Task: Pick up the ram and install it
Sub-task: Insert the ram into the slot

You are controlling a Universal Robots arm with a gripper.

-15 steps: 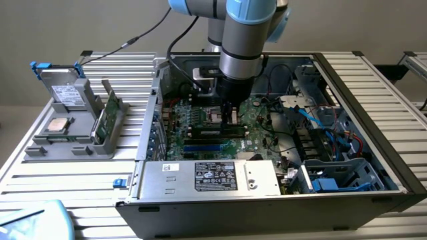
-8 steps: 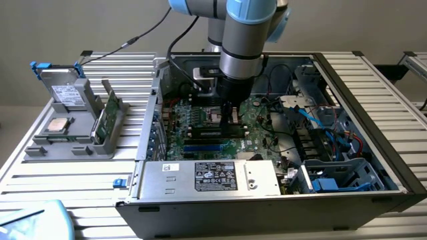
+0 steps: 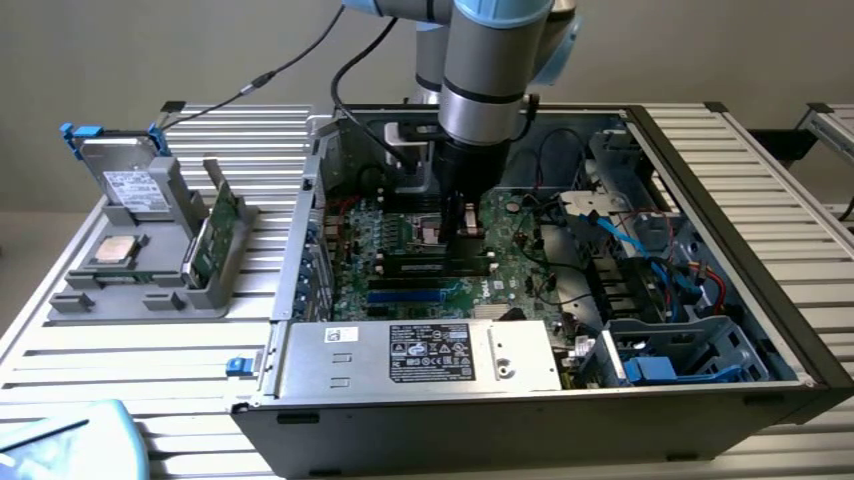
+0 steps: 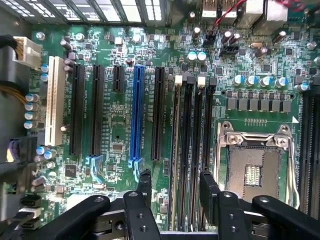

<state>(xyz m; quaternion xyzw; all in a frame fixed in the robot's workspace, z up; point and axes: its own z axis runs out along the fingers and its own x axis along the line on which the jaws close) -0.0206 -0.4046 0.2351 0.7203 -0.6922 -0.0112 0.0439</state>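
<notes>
While the arm hangs straight down into the open computer case [image 3: 749, 250], the gripper [image 4: 176, 190] is released. Its two black fingers [image 4: 145, 182] stand spread with a clear gap, clasping nothing.

Ram [image 4: 175, 150]: stands on edge in a memory slot, directly under that gap. In the wrist view it shows as a thin pale-green line between the fingers, and neither finger touches it. It looks seated, though whether the end clips are latched cannot be told.

Key relation: the stick's long axis runs along the gap, so the fingers face its two flat sides and straddle it near one end, not the middle.

Exterior view: gripper [image 3: 467, 228] just above the ram [image 3: 434, 266], a dark strip lying left to right across the green board. More of its length lies toward the exterior view's left.

Outward: empty memory slots [image 4: 197, 150] lie just beside it, with the open processor socket [image 4: 252, 170] beyond them. The blue slot [image 4: 136, 115] is on the other side. A tray [image 3: 80, 300] with a green card [image 3: 220, 240] sits well apart, outside the case, at the exterior view's left.
</notes>
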